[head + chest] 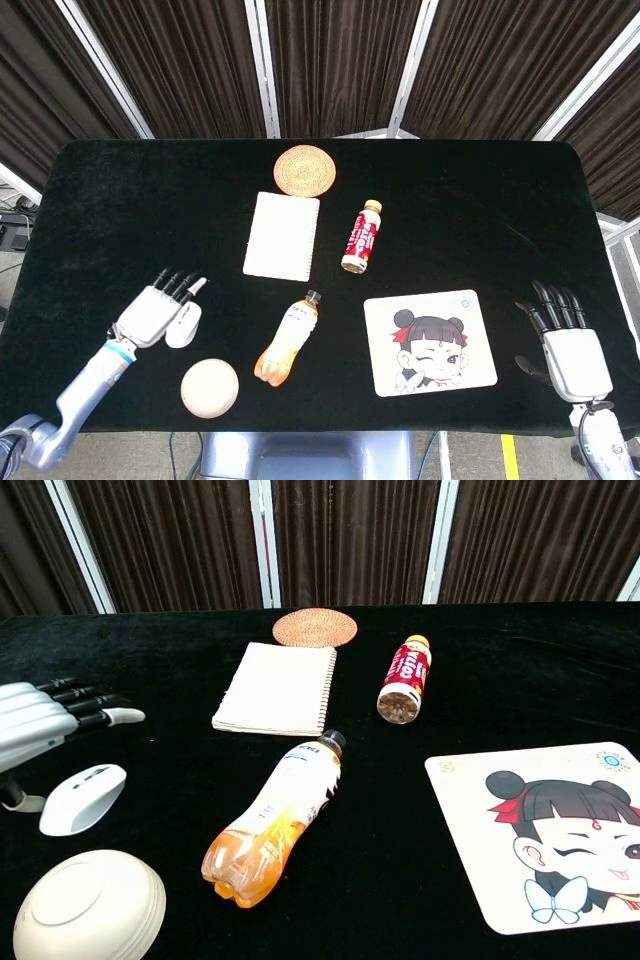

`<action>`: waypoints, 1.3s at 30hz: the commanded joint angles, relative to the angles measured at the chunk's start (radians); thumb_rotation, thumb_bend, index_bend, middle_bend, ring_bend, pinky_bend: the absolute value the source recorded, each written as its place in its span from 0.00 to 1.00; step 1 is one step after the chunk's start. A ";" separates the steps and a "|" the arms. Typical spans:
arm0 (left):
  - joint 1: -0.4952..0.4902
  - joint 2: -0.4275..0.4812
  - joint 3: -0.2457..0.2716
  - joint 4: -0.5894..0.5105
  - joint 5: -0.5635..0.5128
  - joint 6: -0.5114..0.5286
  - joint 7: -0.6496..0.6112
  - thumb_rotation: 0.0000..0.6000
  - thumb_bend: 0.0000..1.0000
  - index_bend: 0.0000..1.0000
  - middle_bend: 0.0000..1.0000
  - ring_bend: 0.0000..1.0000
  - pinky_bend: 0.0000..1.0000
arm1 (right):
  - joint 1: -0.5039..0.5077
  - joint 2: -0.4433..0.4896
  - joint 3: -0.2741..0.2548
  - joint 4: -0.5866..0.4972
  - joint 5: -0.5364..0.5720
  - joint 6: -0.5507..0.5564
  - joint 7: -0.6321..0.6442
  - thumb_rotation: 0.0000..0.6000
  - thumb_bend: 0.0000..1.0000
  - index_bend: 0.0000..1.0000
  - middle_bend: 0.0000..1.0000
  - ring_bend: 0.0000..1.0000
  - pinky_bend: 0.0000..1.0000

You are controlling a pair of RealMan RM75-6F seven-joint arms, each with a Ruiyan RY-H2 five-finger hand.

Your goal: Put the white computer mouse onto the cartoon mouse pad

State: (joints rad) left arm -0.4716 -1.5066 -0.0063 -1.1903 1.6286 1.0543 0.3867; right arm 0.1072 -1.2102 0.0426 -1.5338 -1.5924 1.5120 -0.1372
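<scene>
The white computer mouse (pixel 184 325) (pixel 83 798) lies on the black cloth at the front left. My left hand (pixel 156 308) (pixel 45 725) hovers just over and left of it, fingers stretched out and apart, holding nothing. The cartoon mouse pad (pixel 429 342) (pixel 545 832), white with a girl's face, lies flat at the front right. My right hand (pixel 564 341) hovers open near the right edge, to the right of the pad, and shows only in the head view.
An orange drink bottle (pixel 286 340) (pixel 275 818) lies between mouse and pad. A white dome-shaped object (pixel 210 387) (pixel 88 907) sits near the front edge. Further back are a white notebook (pixel 282 234) (pixel 277 687), a red bottle (pixel 362 236) (pixel 404 678) and a woven coaster (pixel 304 170) (pixel 315 627).
</scene>
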 commanded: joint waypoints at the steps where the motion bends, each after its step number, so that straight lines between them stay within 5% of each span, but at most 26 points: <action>1: -0.008 -0.008 0.006 -0.016 0.000 -0.008 0.021 1.00 0.05 0.00 0.00 0.00 0.00 | 0.000 0.000 0.000 -0.001 -0.001 0.001 0.000 1.00 0.11 0.20 0.00 0.00 0.00; 15: -0.036 0.005 0.030 -0.106 -0.006 -0.035 0.063 1.00 0.08 0.30 0.00 0.00 0.00 | -0.003 0.006 -0.004 -0.009 -0.012 0.008 0.001 1.00 0.11 0.20 0.00 0.00 0.00; 22: -0.041 -0.001 0.036 -0.110 -0.026 -0.048 0.078 1.00 0.10 0.32 0.00 0.00 0.00 | -0.004 0.009 -0.007 -0.014 -0.016 0.010 0.000 1.00 0.11 0.20 0.00 0.00 0.00; 33: -0.042 0.002 0.046 -0.103 -0.030 -0.027 0.067 1.00 0.33 0.51 0.00 0.00 0.00 | -0.006 0.008 -0.007 -0.013 -0.017 0.011 -0.002 1.00 0.11 0.20 0.00 0.00 0.00; 39: -0.044 0.015 0.054 -0.115 -0.001 0.008 0.062 1.00 0.37 0.54 0.00 0.00 0.00 | -0.004 0.007 -0.006 -0.013 -0.016 0.008 -0.004 1.00 0.11 0.20 0.00 0.00 0.00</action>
State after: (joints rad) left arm -0.5150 -1.4952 0.0454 -1.3008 1.6214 1.0559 0.4478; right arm 0.1028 -1.2031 0.0364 -1.5472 -1.6081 1.5200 -0.1411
